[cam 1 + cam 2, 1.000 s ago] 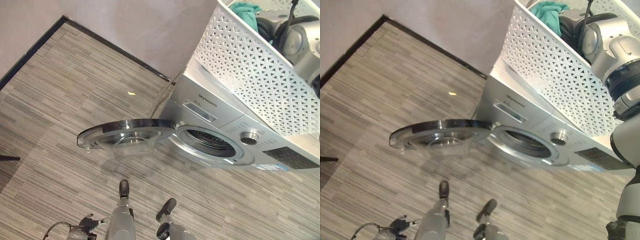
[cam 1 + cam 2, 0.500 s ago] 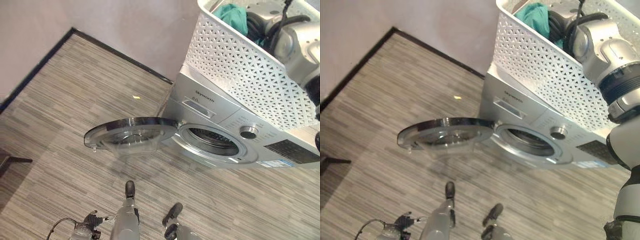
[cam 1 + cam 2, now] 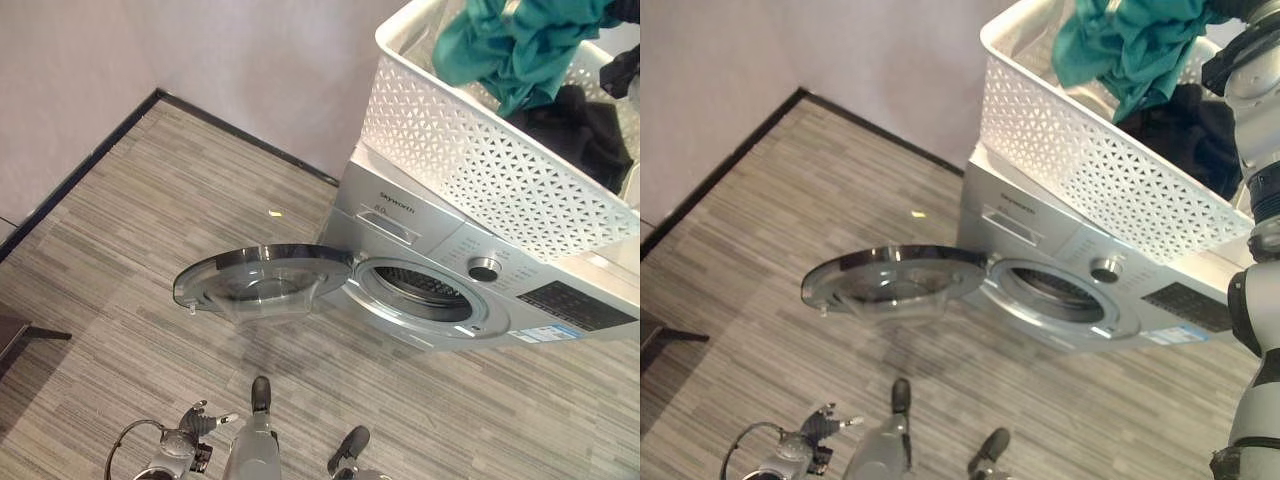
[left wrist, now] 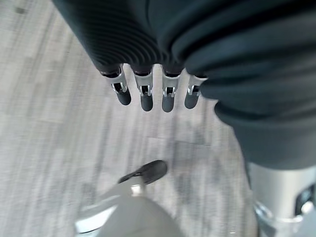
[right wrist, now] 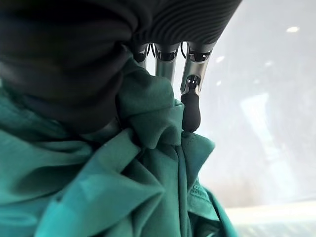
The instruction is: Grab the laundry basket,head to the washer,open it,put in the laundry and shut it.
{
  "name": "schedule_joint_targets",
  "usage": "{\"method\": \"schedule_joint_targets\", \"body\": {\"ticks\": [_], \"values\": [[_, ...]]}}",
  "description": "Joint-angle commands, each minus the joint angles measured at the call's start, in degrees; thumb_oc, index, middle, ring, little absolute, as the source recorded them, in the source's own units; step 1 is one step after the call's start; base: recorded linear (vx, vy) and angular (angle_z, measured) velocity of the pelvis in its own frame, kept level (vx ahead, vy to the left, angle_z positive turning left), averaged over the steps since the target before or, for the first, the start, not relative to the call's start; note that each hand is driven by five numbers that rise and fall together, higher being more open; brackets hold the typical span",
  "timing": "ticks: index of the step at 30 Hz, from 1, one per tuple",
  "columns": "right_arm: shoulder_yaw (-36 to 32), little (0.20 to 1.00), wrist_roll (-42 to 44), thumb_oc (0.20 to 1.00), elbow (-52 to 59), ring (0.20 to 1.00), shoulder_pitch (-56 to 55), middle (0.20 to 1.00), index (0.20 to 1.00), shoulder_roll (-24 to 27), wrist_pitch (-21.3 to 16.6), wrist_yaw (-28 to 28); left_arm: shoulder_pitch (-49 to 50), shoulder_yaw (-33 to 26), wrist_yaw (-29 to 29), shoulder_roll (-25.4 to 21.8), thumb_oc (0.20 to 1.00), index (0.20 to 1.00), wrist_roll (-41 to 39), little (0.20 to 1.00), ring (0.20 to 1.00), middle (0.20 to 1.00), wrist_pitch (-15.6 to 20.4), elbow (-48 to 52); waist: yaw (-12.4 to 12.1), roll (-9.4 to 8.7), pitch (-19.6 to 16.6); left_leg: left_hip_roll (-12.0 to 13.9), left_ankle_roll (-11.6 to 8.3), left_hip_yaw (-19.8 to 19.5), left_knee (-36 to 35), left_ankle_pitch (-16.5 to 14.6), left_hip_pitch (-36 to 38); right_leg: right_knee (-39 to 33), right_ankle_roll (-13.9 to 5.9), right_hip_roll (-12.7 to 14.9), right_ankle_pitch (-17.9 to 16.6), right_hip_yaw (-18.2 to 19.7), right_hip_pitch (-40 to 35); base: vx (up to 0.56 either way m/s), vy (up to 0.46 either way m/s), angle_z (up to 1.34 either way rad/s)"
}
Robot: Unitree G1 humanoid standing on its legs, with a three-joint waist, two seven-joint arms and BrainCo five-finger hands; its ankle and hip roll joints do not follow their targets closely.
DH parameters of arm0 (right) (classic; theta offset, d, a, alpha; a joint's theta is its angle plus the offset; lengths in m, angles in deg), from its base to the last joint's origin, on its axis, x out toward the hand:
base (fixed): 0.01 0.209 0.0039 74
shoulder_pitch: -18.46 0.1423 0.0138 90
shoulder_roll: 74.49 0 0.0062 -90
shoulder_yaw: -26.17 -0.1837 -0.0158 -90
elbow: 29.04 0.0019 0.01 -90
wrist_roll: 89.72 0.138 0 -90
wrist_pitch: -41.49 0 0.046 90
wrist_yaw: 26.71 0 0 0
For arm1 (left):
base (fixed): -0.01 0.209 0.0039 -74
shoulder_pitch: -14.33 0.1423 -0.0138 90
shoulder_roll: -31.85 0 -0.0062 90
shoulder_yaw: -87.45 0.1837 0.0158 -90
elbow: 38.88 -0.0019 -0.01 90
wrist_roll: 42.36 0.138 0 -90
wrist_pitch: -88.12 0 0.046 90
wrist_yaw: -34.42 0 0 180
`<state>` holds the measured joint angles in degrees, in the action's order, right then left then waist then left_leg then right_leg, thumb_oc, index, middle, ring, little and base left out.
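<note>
On top of the washer (image 3: pixel 440 255) sits the white laundry basket (image 3: pixel 470 150), its perforated wall facing me and its far end cut off by the edge of my head views. My right hand (image 5: pixel 163 64) is above the basket with its fingers (image 5: pixel 191 106) curled into a teal garment (image 3: pixel 1130 45), which hangs bunched from my grip over the basket's open top; in my wrist view the cloth swallows most of the fingers, so only a dark tip shows plainly against the fabric. Beneath the teal piece a dark garment (image 3: pixel 580 125) lies inside the basket, partly hidden by the rim. The washer's round door (image 3: pixel 262 280) stands swung wide open, lying out flat to the left of the drum opening (image 3: pixel 425 292), through which the ribbed metal drum shows. A round knob (image 3: pixel 485 268) sits just right of the opening on the control panel. My left hand (image 4: pixel 148 86) hangs low over the striped grey floor (image 3: pixel 130 260), its fingers straight, relaxed and holding nothing. A small yellowish scrap (image 3: pixel 274 212) lies on the floor near the wall, too small to identify.
</note>
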<state>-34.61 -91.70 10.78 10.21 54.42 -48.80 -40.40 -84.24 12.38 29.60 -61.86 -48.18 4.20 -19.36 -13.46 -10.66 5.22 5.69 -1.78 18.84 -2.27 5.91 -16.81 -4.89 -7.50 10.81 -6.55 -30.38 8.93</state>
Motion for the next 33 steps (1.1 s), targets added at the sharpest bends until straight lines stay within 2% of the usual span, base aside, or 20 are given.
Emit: {"method": "schedule_joint_targets", "body": {"ticks": [1,4,5,9,11,12,16,20,21,22,27,29,30,31,33], "values": [[-6.9,0.2,10.9,0.2,-1.2,0.2,3.1,0.2,0.2,-2.3,-4.4,-4.9,-0.3,2.8,-1.3,0.4,1.0,1.0,-0.1,1.0,1.0,1.0,1.3,-0.6,-2.8,-1.73,-1.3,-2.3,-2.98,-1.6,-2.7,-0.5,1.5,0.7,-7.5,3.9,-14.3,-1.1,-10.4,0.0,0.0,0.0],[-9.6,0.2,17.2,0.2,-1.2,0.2,3.3,0.2,0.2,-4.5,-6.4,-6.0,0.3,3.0,-1.6,0.3,1.0,1.0,-1.5,1.0,1.0,1.0,1.6,1.4,-2.9,-1.51,-2.5,-2.3,-3.02,-1.4,-2.7,-0.6,2.7,0.8,-7.5,4.0,-14.5,-1.1,-11.2,0.01,-0.002,-0.03],[-13.3,0.2,25.2,0.2,0.3,0.2,2.9,0.2,0.2,-8.1,-9.6,-7.2,0.8,2.9,-2.0,0.2,1.0,1.0,-3.8,1.0,1.0,1.0,1.8,3.9,-2.9,-1.22,-3.5,-2.3,-3.11,-1.0,-2.7,-0.6,3.9,1.0,-7.5,4.2,-15.2,-1.0,-12.0,0.0,0.0,0.0],[-16.1,0.2,32.3,0.2,1.9,0.2,2.2,0.2,0.2,-11.5,-12.7,-7.6,1.2,3.5,-2.5,0.0,1.0,1.0,-4.6,1.0,1.0,1.0,1.7,5.4,-2.7,-1.09,-4.6,-2.3,-3.24,-0.7,-2.7,-0.6,5.4,1.3,-7.5,4.2,-15.6,-0.8,-13.0,0.0,0.0,-0.01],[-19.1,0.2,37.2,0.2,5.6,0.2,1.7,0.2,0.2,-14.1,-15.7,-8.8,1.6,4.4,-3.0,0.7,1.0,1.0,-4.5,1.0,1.0,1.0,1.5,5.3,-2.4,-0.96,-6.0,-2.5,-3.2,-0.3,-2.7,-0.6,6.9,1.8,-7.5,4.4,-16.2,-0.6,-13.8,0.0,0.032,-0.02],[-19.1,0.2,37.2,0.2,5.7,0.2,1.4,0.2,0.2,-14.2,-15.8,-8.9,1.7,4.4,-3.0,0.7,1.0,1.0,-4.5,1.0,1.0,1.0,1.5,5.3,-2.5,-1.03,-5.8,-2.7,-2.76,0.6,-2.7,0.6,6.7,2.1,-7.5,4.8,-16.7,-1.5,-13.5,-0.03,0.034,-0.03],[-22.3,0.2,43.7,0.2,13.8,0.2,0.3,0.2,0.2,-18.4,-20.7,-8.9,2.0,4.3,-3.3,2.5,1.0,1.0,-4.4,1.0,1.0,1.0,0.5,2.2,-1.7,-0.55,-7.1,-2.7,-2.71,1.4,-2.7,0.4,8.6,2.8,-7.5,5.0,-17.0,-0.7,-14.3,0.01,0.026,-0.14],[-24.6,0.2,45.1,0.2,20.8,0.2,-3.0,0.2,0.2,-21.3,-23.0,-9.3,2.5,3.9,-3.7,3.7,1.0,1.0,-3.7,1.0,1.0,1.0,-0.3,0.1,-1.0,-0.08,-7.7,-2.9,-2.49,1.8,-2.7,0.0,9.8,3.3,-7.5,5.3,-16.6,-0.1,-14.8,0.02,0.032,-0.03],[-26.7,0.2,45.3,0.2,29.5,0.2,-8.8,0.2,0.2,-24.4,-24.7,-9.0,3.0,2.7,-3.8,4.8,1.0,1.0,-2.4,1.0,1.0,1.0,-1.2,-1.9,-0.2,0.6,-7.9,-3.2,-2.13,2.4,-2.7,-0.4,11.1,3.7,-7.5,5.6,-15.9,0.5,-15.4,0.03,0.066,-0.11],[-27.5,0.2,45.7,0.2,32.3,0.2,-10.8,0.2,0.2,-25.5,-25.5,-8.6,3.2,2.3,-3.9,5.2,1.0,1.0,-1.6,1.0,1.0,1.0,-1.6,-2.6,0.2,0.93,-7.8,-3.3,-1.97,2.6,-2.7,-0.6,11.5,3.9,-7.5,5.8,-15.8,0.7,-15.5,0.04,0.078,-0.17],[-30.2,0.2,44.3,0.2,45.5,0.2,-23.6,0.2,0.2,-29.7,-25.8,-6.6,5.2,-0.5,-3.9,6.1,1.0,1.0,2.0,1.0,1.0,1.0,-2.9,-5.4,1.3,1.79,-7.8,-4.0,-1.16,3.5,-2.7,-1.4,12.7,5.0,-7.5,6.4,-15.7,1.4,-15.6,0.02,0.035,-0.07],[-30.7,0.2,45.5,0.2,51.8,0.2,-30.8,0.2,0.2,-33.1,-26.0,-4.5,6.6,-4.1,-2.7,6.6,1.0,1.0,0.5,1.0,1.0,1.0,-4.0,-7.8,1.8,2.31,-7.6,-4.4,-0.69,3.9,-2.7,-1.8,13.2,5.7,-7.5,6.8,-15.6,1.7,-15.5,0.03,0.066,-0.03],[-30.8,0.2,46.4,0.2,56.6,0.2,-37.9,0.2,0.2,-35.2,-25.1,-1.9,7.8,-8.9,-1.2,7.0,1.0,1.0,-2.7,1.0,1.0,1.0,-5.2,-9.8,2.3,2.98,-7.3,-4.9,-0.18,4.4,-2.7,-2.2,13.8,6.4,-7.5,7.1,-15.5,1.9,-15.5,0.04,0.069,-0.07],[-30.8,0.2,46.3,0.2,57.0,0.2,-38.4,0.2,0.2,-35.4,-24.9,-1.9,8.1,-8.9,-1.2,7.0,1.0,1.0,-2.6,1.0,1.0,1.0,-5.2,-9.8,2.3,2.94,-7.5,-4.9,-0.17,4.4,-2.7,-2.3,13.8,6.4,-7.5,7.2,-15.5,1.9,-15.6,0.05,0.072,-0.08],[-29.6,0.2,48.5,0.2,60.8,0.2,-45.5,0.2,0.2,-39.1,-24.4,1.0,8.8,-10.7,-0.9,7.5,1.0,1.0,-1.5,1.0,1.0,1.0,-5.6,-10.4,2.7,3.53,-7.1,-5.6,0.3,4.7,-2.7,-2.7,14.5,7.1,-7.5,7.6,-15.4,2.2,-15.7,0.03,0.052,-0.13]]}}
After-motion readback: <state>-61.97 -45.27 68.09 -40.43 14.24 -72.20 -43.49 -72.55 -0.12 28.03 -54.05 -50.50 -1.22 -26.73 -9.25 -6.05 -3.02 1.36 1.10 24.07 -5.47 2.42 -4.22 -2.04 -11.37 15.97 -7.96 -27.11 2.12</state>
